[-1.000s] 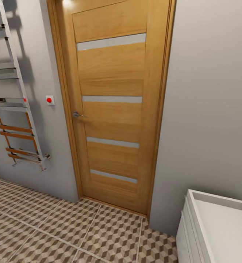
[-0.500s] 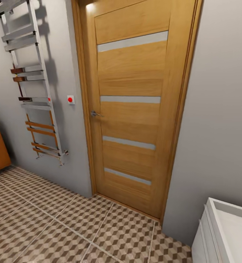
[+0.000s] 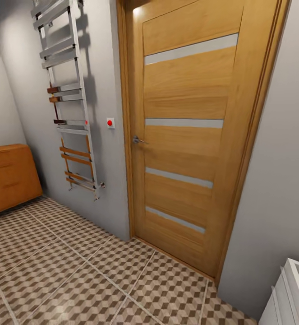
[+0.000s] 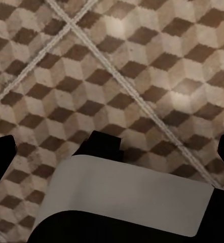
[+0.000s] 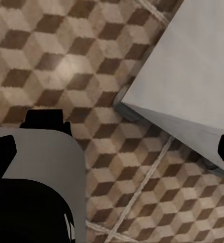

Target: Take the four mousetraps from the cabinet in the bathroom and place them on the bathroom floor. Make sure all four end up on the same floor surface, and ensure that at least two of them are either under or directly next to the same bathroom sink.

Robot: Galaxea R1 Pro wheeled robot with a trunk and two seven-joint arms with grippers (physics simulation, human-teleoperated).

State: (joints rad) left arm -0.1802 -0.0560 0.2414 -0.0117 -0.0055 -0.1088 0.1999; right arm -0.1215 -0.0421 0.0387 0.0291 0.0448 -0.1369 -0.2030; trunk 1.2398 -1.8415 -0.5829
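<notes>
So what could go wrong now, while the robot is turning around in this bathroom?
The white unit sits close at the robot's right, and the right wrist view shows its corner near that arm, so a swing might clip it. The towel rail juts from the wall on the way to the cabinet, so the left arm could catch it. No mousetraps are visible yet, so they could take some finding.

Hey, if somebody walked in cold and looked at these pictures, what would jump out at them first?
Most likely the tall orange-brown wooden door with pale horizontal strips, standing shut in the grey wall at the middle of the head view. Next comes the bathroom floor, with its busy brown-and-beige cube pattern, spread below it. To the door's left a chrome towel rail climbs the wall, and the cabinet stands at the far left edge.
</notes>
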